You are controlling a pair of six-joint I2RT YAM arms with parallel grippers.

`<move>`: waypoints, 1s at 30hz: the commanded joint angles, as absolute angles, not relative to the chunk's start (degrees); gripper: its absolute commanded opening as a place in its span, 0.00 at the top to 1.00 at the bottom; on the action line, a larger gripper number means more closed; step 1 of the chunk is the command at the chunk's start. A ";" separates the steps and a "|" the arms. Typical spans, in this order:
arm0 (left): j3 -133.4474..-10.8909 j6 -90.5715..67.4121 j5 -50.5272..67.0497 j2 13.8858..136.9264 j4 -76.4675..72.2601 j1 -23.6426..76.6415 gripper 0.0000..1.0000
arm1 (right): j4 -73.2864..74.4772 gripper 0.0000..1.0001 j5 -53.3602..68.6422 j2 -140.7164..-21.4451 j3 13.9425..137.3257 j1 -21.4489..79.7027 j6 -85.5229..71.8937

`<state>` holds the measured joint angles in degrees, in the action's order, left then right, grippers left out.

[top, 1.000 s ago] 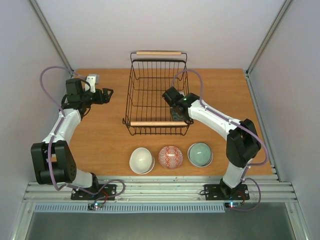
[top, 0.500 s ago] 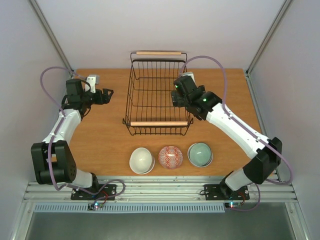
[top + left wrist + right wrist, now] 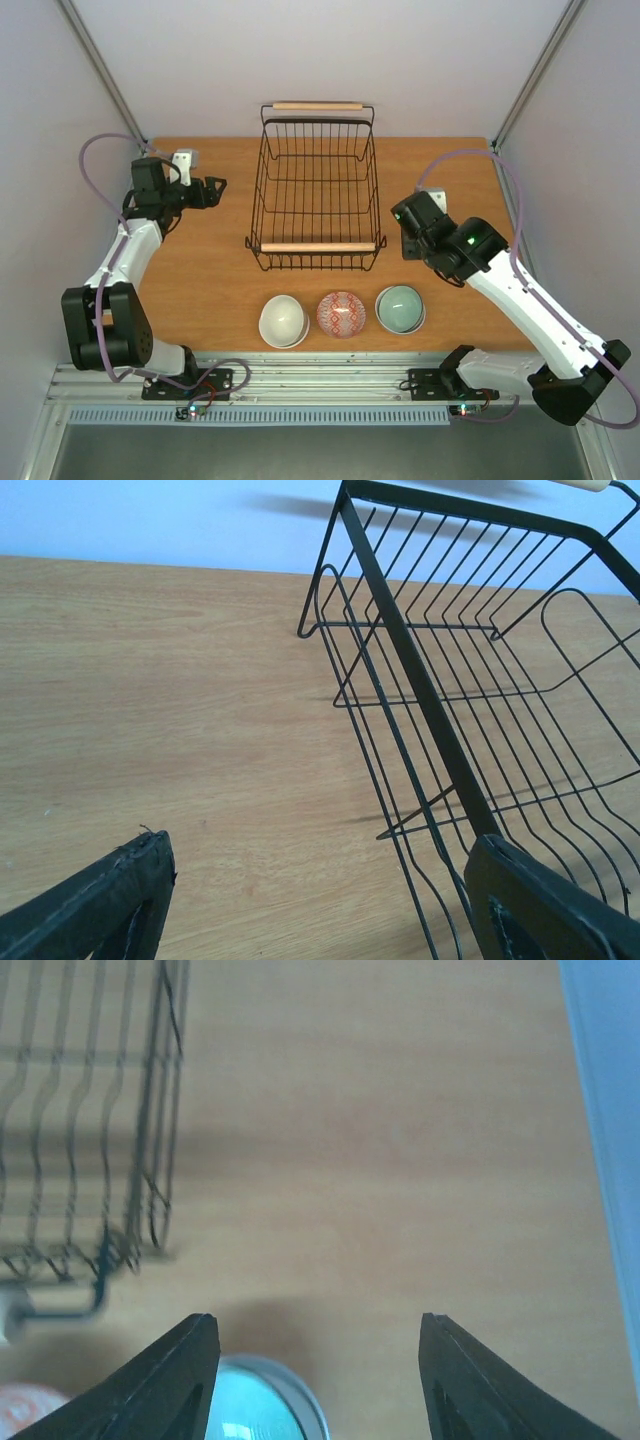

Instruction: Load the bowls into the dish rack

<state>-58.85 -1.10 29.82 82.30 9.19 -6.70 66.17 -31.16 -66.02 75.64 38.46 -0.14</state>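
Tabletop (image 3: 200,290), bowl (image 3: 262,1408) near right end effector (image 3: 317,1322)

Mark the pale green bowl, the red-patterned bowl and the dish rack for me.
pale green bowl (image 3: 400,307), top external view, middle of its inside.
red-patterned bowl (image 3: 341,313), top external view, middle of its inside.
dish rack (image 3: 317,247), top external view, its near wooden handle.

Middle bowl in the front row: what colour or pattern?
Red-and-white patterned bowl, clearest in the top external view.
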 commanded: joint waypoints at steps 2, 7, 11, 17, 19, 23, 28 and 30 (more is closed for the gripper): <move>-59.31 -1.76 30.24 80.29 7.64 -6.59 0.20 | 85.91 0.45 -26.27 -67.72 70.26 42.00 -14.39; -59.30 -1.71 30.43 80.26 7.76 -6.56 0.20 | 89.88 0.49 -26.78 -69.30 66.36 47.95 -22.48; -59.30 -1.81 30.61 79.92 7.82 -6.59 0.20 | 88.87 0.51 -25.03 -70.80 64.75 48.92 -25.83; -59.41 -2.06 31.07 79.84 8.07 -6.58 0.20 | 84.04 0.55 -22.89 -71.96 58.13 49.04 -30.50; -59.41 -2.26 31.40 80.01 8.08 -6.59 0.20 | 81.86 0.56 -22.19 -72.77 55.60 49.04 -31.17; -59.15 -2.54 31.73 80.58 7.82 -6.59 0.20 | 77.78 0.58 -21.34 -74.14 53.00 49.13 -31.85; -59.06 -2.55 31.73 80.77 7.77 -6.53 0.20 | 74.85 0.61 -20.94 -74.69 51.40 49.13 -32.18; -59.06 -2.55 31.73 80.69 7.74 -6.52 0.20 | 74.55 0.67 -21.13 -75.15 50.86 49.13 -32.61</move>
<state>-58.87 -2.15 30.72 81.67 9.43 -6.70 77.25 -21.06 -74.52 51.88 48.69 -30.09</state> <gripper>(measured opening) 0.803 0.373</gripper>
